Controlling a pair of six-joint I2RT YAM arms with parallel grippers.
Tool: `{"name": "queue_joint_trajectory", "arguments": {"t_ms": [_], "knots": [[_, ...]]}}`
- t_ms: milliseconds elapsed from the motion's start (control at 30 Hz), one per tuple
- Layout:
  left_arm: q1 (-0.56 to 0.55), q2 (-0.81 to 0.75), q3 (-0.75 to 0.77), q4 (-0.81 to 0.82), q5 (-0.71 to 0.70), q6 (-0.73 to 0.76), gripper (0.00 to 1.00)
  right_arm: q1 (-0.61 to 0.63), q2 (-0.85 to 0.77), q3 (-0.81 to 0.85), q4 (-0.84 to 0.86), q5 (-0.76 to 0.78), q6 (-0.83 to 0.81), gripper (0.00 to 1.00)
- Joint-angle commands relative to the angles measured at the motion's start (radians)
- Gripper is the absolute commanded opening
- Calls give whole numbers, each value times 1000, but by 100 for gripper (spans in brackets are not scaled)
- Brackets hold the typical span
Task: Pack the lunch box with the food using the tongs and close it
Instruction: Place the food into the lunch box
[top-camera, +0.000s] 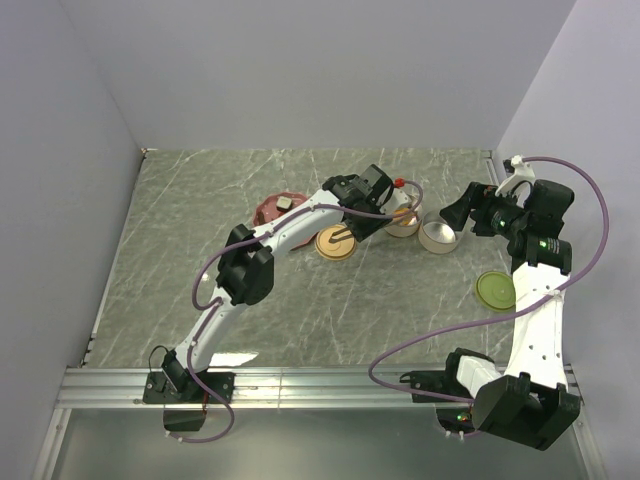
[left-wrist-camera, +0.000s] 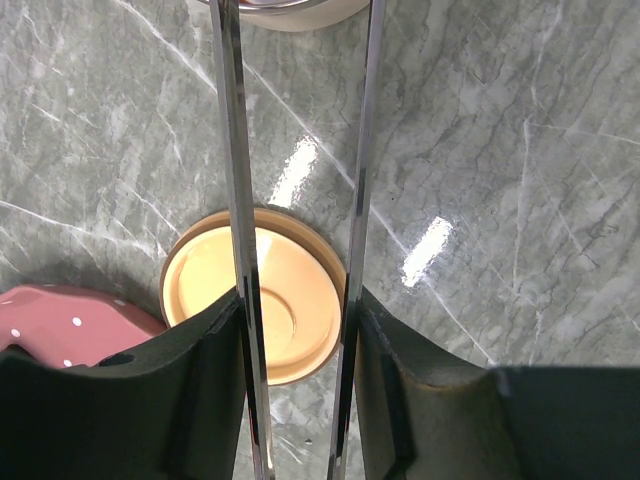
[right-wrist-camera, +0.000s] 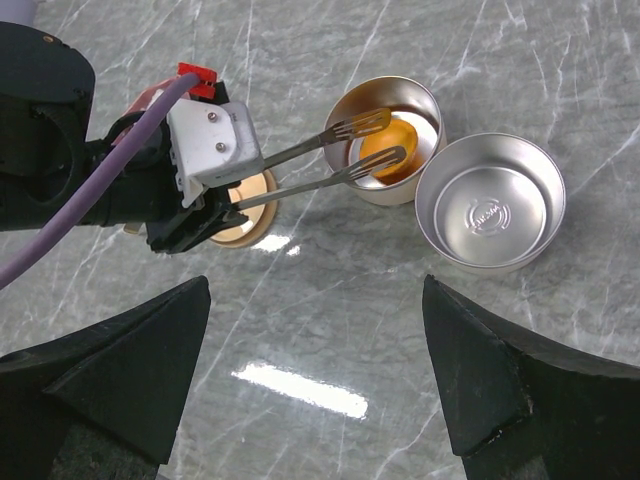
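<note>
My left gripper (left-wrist-camera: 297, 300) is shut on the long metal tongs (left-wrist-camera: 235, 150), one finger against the outside of each arm. The arms stand apart. In the right wrist view the tongs (right-wrist-camera: 300, 150) reach into a round metal lunch box bowl (right-wrist-camera: 432, 112), their tips on either side of the round orange food piece (right-wrist-camera: 395, 138). Beside it stands another metal bowl (right-wrist-camera: 490, 205) with nothing in it. A small dark-and-pale block (top-camera: 285, 201) lies on the pink plate (top-camera: 268, 210). My right gripper (right-wrist-camera: 316, 290) hangs open above bare table, near the bowls.
A tan round lid (left-wrist-camera: 290, 300) lies flat under the left wrist, beside the pink dotted plate (left-wrist-camera: 60, 325). A green lid (top-camera: 495, 291) rests near the right arm. Grey walls close in the marble table on three sides.
</note>
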Motion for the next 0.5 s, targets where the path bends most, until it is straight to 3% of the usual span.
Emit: {"name": "queue_joint_trajectory", "arguments": {"t_ms": [0, 200, 467], "knots": [[-10, -28, 38, 21, 4, -7, 46, -8, -2, 10, 35, -15, 1, 93], [3, -60, 40, 58, -24, -34, 44, -8, -5, 10, 37, -20, 1, 93], [36, -217, 5, 131, -14, -54, 46, -8, -6, 16, 35, -31, 3, 93]]}}
